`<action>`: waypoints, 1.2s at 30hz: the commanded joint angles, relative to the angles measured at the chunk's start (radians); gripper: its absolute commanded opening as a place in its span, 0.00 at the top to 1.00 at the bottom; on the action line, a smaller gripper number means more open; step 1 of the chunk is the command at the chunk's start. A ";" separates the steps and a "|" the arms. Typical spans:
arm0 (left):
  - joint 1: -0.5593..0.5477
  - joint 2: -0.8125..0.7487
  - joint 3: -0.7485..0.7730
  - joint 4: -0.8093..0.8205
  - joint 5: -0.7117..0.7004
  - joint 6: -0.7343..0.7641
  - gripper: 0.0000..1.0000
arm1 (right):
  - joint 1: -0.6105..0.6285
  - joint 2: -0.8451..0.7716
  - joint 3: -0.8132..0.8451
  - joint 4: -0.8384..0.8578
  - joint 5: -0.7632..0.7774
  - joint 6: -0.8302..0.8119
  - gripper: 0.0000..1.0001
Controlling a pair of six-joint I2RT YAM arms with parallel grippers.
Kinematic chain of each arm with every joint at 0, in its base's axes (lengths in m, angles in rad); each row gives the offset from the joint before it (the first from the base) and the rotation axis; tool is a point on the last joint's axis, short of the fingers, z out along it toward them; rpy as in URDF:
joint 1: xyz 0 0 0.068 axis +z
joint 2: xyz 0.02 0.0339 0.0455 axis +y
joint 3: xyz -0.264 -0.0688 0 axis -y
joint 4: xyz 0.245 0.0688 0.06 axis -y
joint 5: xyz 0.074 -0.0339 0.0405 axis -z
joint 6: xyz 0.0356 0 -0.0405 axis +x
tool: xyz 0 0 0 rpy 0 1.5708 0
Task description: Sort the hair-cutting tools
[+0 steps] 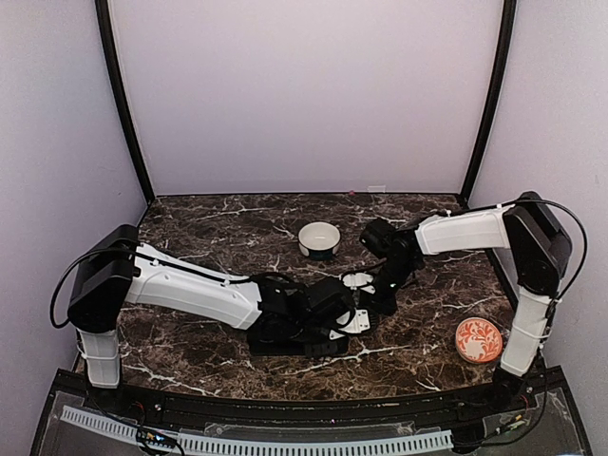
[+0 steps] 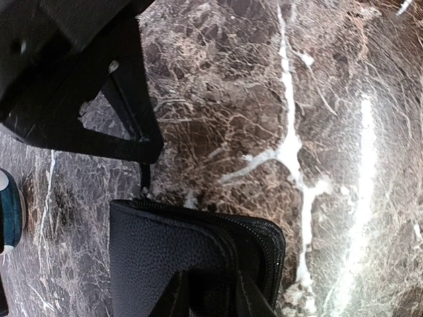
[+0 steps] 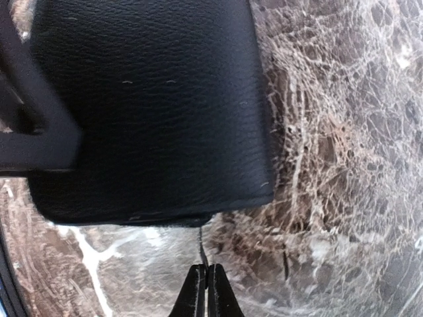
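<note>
No hair-cutting tools show in any view. A flat black zip case point(image 1: 290, 344) lies at the table's middle front. My left gripper point(image 1: 334, 318) is at its right end. In the left wrist view, the fingers point(image 2: 170, 297) stand part open over the case's point(image 2: 165, 244) edge next to the zipper. My right gripper point(image 1: 385, 288) hangs just behind that end. Its jaws point(image 3: 207, 269) are shut on the thin black zipper pull point(image 3: 201, 243), which runs to the case point(image 3: 152, 112). That pull point(image 2: 144, 177) also shows in the left wrist view.
A white round bowl point(image 1: 319, 239) stands behind the case, at mid table. An orange patterned dish point(image 1: 478, 339) sits at the front right by the right arm's base. Grey walls close in the dark marble table point(image 1: 209, 228) on three sides.
</note>
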 commanded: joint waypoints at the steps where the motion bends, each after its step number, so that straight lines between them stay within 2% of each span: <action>1: 0.033 0.043 -0.038 -0.024 -0.091 -0.040 0.79 | -0.006 -0.067 -0.026 -0.082 -0.085 -0.009 1.00; 9: 0.035 0.045 -0.050 -0.021 -0.072 -0.077 0.76 | 0.018 -0.081 -0.093 -0.091 -0.190 0.019 1.00; 16: 0.039 0.045 -0.050 -0.021 -0.129 -0.145 0.74 | 0.058 -0.093 -0.100 -0.163 -0.315 -0.005 1.00; 21: 0.039 0.036 -0.053 -0.008 -0.163 -0.193 0.67 | 0.063 -0.066 -0.084 -0.223 -0.411 -0.046 1.00; 25: 0.038 -0.020 -0.090 0.011 -0.178 -0.218 0.61 | 0.053 -0.055 -0.083 -0.188 -0.370 -0.011 1.00; 30: 0.032 -0.167 -0.204 0.047 -0.107 -0.208 0.57 | -0.052 -0.044 -0.042 -0.148 -0.297 0.039 1.00; 36: 0.036 -0.258 -0.271 0.008 -0.088 -0.192 0.53 | -0.114 0.020 0.114 -0.131 -0.166 0.055 1.00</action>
